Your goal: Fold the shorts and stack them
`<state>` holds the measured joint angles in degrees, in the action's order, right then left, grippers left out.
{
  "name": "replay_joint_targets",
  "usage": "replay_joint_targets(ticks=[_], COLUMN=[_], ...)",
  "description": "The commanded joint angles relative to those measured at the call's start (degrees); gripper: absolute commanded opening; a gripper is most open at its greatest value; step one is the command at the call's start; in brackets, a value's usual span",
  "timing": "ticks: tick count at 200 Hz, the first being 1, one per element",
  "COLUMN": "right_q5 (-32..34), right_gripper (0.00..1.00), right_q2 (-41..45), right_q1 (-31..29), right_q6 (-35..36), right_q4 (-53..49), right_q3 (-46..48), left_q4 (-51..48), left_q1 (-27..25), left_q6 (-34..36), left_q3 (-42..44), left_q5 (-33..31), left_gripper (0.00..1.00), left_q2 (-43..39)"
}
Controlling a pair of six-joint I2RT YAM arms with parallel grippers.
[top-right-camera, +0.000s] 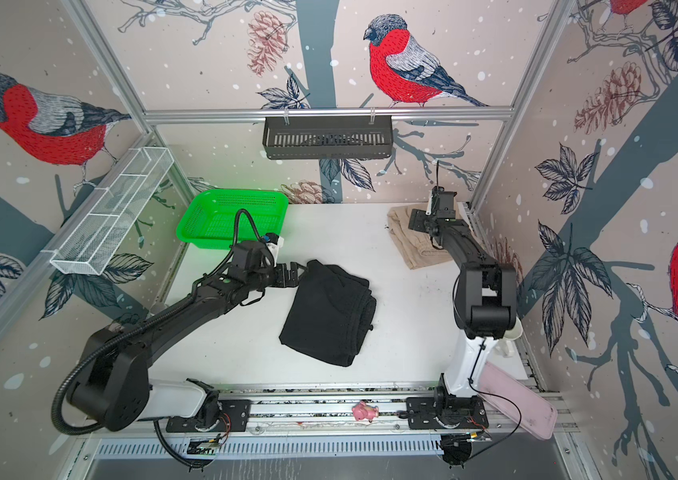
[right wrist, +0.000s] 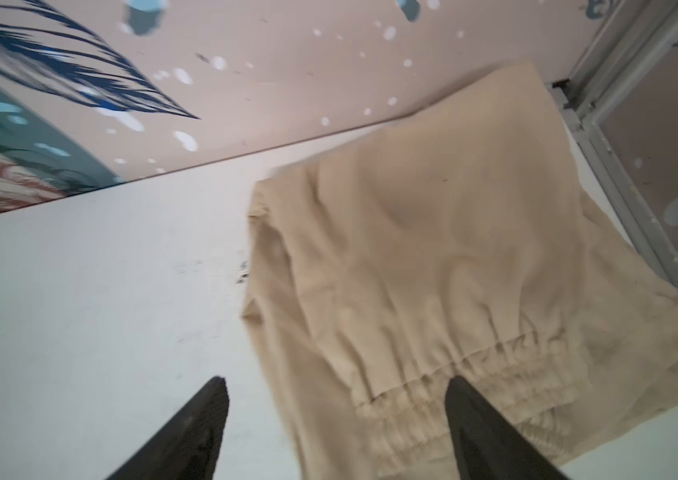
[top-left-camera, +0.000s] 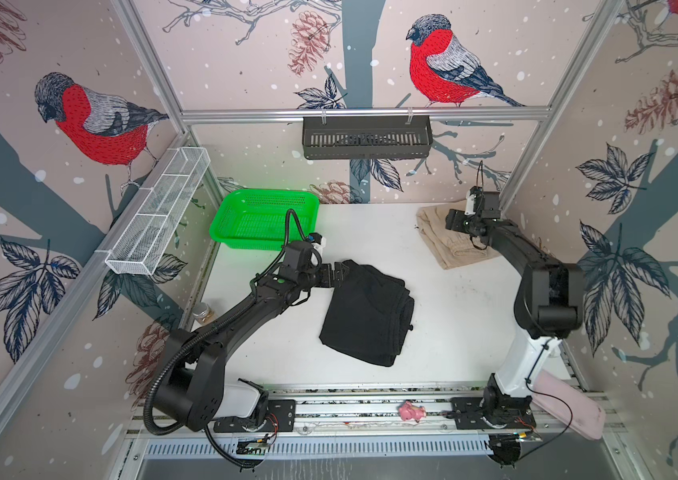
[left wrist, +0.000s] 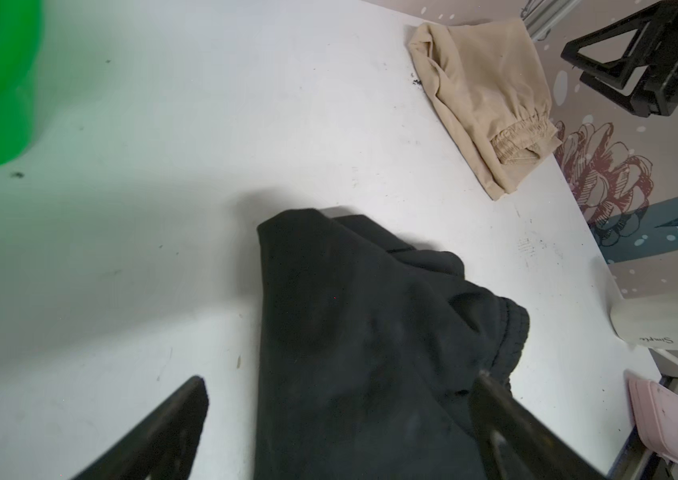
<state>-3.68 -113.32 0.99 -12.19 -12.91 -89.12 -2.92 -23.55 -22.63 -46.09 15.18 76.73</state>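
Observation:
The black shorts (top-left-camera: 366, 316) (top-right-camera: 329, 318) lie folded in the middle of the white table. My left gripper (top-left-camera: 335, 274) (top-right-camera: 293, 276) stands open at their far-left corner. In the left wrist view its fingers (left wrist: 340, 377) straddle the black cloth (left wrist: 350, 299) without pinching it. The beige shorts (top-left-camera: 441, 245) (top-right-camera: 408, 245) lie folded at the back right, gathered waistband toward the front. My right gripper (top-left-camera: 451, 220) (top-right-camera: 416, 220) hovers open over them. In the right wrist view its jaws (right wrist: 336, 380) stand wide around the waistband edge of the beige cloth (right wrist: 433, 249).
A green basket (top-left-camera: 264, 218) stands at the back left, just behind the left wrist. A black wall basket (top-left-camera: 366, 139) and a white mesh shelf (top-left-camera: 158, 212) hang on the walls. A pink toy (top-left-camera: 412, 412) and a pink case (top-left-camera: 570, 409) lie by the front rail.

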Motion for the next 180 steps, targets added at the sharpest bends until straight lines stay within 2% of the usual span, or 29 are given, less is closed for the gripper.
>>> replay_joint_targets(ticks=[1, 44, 67, 89, 139, 180], right_q5=[-2.33, -5.57, -5.74, -7.49, -12.62, -7.71], right_gripper=[0.84, 0.84, 0.84, 0.84, 0.84, 0.85], right_q2=[-5.21, -11.72, -11.35, -7.16, 4.02, 17.25], right_q1=[2.06, 3.75, 3.69, 3.62, 2.64, -3.6], right_q6=[1.65, 2.03, 1.61, 0.0, -4.86, -7.95], right_q4=[-5.11, -5.69, -5.28, -1.73, 4.86, 3.9], right_q3=[-4.7, -5.99, -2.38, 5.49, 25.24, 39.8], left_q4=[4.2, 5.16, 5.03, 5.76, 6.97, 8.84], left_q1=[0.74, 1.05, 1.37, 1.9, 2.81, 3.49], left_q6=[-4.13, -5.69, -5.56, -6.0, -5.64, -5.69], left_q3=[5.41, 13.24, 15.12, 15.95, 16.07, 16.64], left_q5=[-0.86, -4.63, -6.39, -7.43, -5.3, -4.17], left_gripper=[0.98, 0.98, 0.98, 0.98, 0.98, 0.98], left_q2=[-3.34, -8.44, -9.61, -9.89, -8.78, -8.29])
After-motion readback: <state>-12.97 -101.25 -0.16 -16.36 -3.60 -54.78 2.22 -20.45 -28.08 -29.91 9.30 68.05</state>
